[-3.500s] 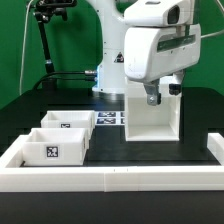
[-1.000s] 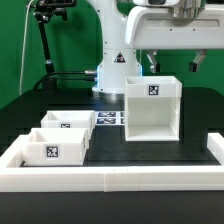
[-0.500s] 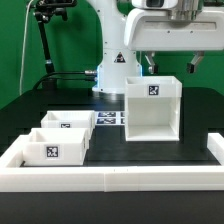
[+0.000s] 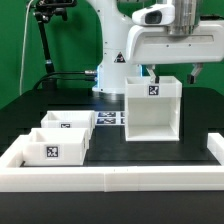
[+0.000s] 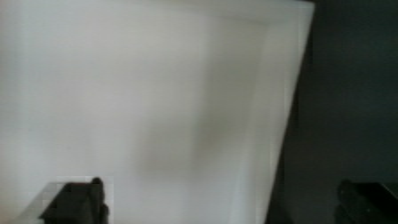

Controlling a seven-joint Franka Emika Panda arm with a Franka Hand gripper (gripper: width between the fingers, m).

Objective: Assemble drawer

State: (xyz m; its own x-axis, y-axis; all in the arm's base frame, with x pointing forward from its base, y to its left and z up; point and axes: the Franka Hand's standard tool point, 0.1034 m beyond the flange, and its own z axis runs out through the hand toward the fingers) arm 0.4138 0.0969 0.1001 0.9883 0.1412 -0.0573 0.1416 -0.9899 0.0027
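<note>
The drawer's tall white hollow case (image 4: 152, 110) stands upright on the black table, with a square tag on its top front. Two small white trays, the rear one (image 4: 66, 124) and the front one (image 4: 55, 149), sit one behind the other to the exterior view's left, each with a tag. My gripper (image 4: 171, 70) hangs just above the case's top, open and empty. In the wrist view the case's white surface (image 5: 160, 100) fills most of the picture. Its edge runs between the two dark fingertips (image 5: 75, 203) of my gripper (image 5: 222, 205).
A low white border wall (image 4: 110, 178) runs along the front of the table and up both sides. The marker board (image 4: 110, 118) lies flat between the trays and the case. The robot's base (image 4: 112, 70) stands behind the case.
The gripper was in front of the case 3.5 s ago, then moved back over it. In the last half second the arm has come down a little over the case.
</note>
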